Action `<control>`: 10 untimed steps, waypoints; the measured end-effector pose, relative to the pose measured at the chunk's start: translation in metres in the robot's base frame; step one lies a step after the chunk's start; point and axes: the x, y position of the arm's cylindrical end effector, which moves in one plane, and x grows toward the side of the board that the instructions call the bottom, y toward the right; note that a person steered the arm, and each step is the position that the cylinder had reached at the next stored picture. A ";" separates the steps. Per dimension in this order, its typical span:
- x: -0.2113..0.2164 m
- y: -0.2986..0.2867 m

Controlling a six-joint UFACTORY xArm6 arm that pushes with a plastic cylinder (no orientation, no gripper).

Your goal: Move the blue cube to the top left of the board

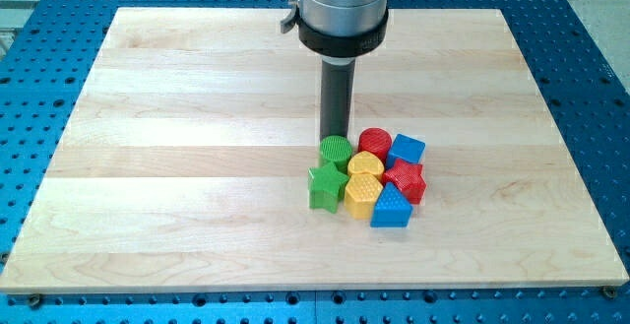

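**Blue cube sits at the far right of a tight cluster, tool at the cluster's far left**

Nearest the view's bottom lie the green star, the yellow hexagonal block and the blue triangular block, side by side and touching. Just beyond them sit the yellow heart-shaped block and a red star-like block, packed against the front row. Farther back come the green cylinder, the red cylinder and the blue cube, the last at the cluster's far right corner, touching the red cylinder.

The tool is a plain dark rod with nothing to open or close and it holds nothing. My tip stands just behind the green cylinder, seemingly touching its far edge. The blue cube lies to the right of my tip, with the red cylinder between them.

The whole group rests on the wooden surface, right of centre and toward the near edge; the far left corner is well apart from the cube.
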 end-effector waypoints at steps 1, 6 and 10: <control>-0.034 0.007; 0.035 0.103; -0.046 -0.032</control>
